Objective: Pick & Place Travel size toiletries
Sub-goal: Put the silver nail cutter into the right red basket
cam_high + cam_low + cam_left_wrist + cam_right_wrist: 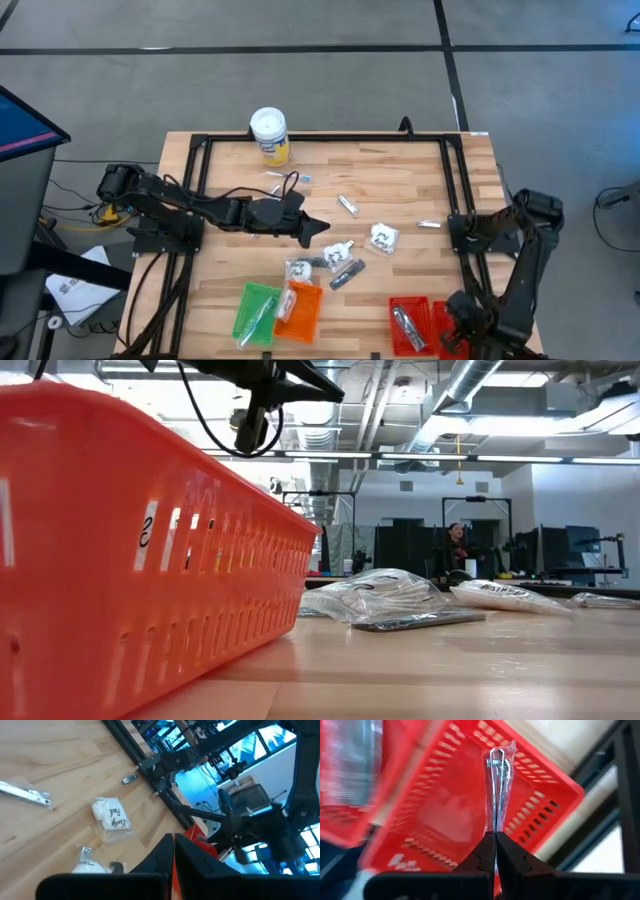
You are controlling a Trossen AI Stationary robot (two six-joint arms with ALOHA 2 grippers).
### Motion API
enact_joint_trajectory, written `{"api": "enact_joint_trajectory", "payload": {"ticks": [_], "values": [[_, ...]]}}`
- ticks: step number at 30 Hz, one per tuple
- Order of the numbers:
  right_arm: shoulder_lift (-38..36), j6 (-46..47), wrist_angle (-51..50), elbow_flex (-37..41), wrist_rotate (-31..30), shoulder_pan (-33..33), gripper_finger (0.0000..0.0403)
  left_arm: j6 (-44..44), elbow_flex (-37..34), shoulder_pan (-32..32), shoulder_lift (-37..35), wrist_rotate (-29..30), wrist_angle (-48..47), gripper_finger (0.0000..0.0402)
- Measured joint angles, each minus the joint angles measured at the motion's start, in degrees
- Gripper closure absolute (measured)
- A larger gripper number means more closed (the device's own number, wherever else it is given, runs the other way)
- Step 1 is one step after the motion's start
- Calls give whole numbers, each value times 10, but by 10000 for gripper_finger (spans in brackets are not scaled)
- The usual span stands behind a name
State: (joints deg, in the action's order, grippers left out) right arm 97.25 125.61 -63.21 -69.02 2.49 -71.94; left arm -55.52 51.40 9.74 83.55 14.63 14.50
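The travel size toiletries lie scattered across the middle of the wooden table: a white packet (384, 237) (111, 817), a dark tube (347, 275) (420, 622), crinkly packets (340, 255) (385, 595) and a silvery piece (428, 225). One silvery item (403, 322) lies in a red tray (410, 325). My left gripper (318, 228) (173, 854) hovers shut and empty over the table's middle. My right gripper (452, 335) (496, 840) is over the red trays at the near right. It is shut on a clear-wrapped silvery piece (496, 780). My right gripper pinches the clear-wrapped silvery piece by its one end (496, 829) between its two fingers. The fingers point down from above. The piece continues the fingers' line, hangs below the fingertips and is clear of the red tray (445, 815) beneath.
A green tray (255, 312) and an orange tray (300, 308) (150, 560) sit at the near edge. A white-lidded tub with a yellow label (269, 135) stands at the far edge. A black frame (320, 137) runs along the table's far and side edges.
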Motion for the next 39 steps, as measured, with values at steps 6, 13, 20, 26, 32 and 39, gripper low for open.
{"api": "enact_joint_trajectory", "payload": {"ticks": [6, 13, 20, 26, 32, 39], "values": [[9, 10, -20, 0, 13, 5, 403, -5, 0, 2, 0, 2, 14, 394], [7, 2, -13, 1, 7, 12, 403, -9, 0, 2, 0, 4, 31, 394], [9, -23, -8, 1, -1, 22, 395, -9, 0, 2, 0, 4, 37, 394], [12, -60, 40, 0, -58, 26, 372, -9, 0, 2, 0, 5, 41, 394], [12, -66, 59, 0, -79, 25, 350, -9, 0, 2, 0, 6, 50, 394], [12, -53, 43, 1, -72, 23, 326, -8, 0, 6, 0, 7, 53, 394]]}}
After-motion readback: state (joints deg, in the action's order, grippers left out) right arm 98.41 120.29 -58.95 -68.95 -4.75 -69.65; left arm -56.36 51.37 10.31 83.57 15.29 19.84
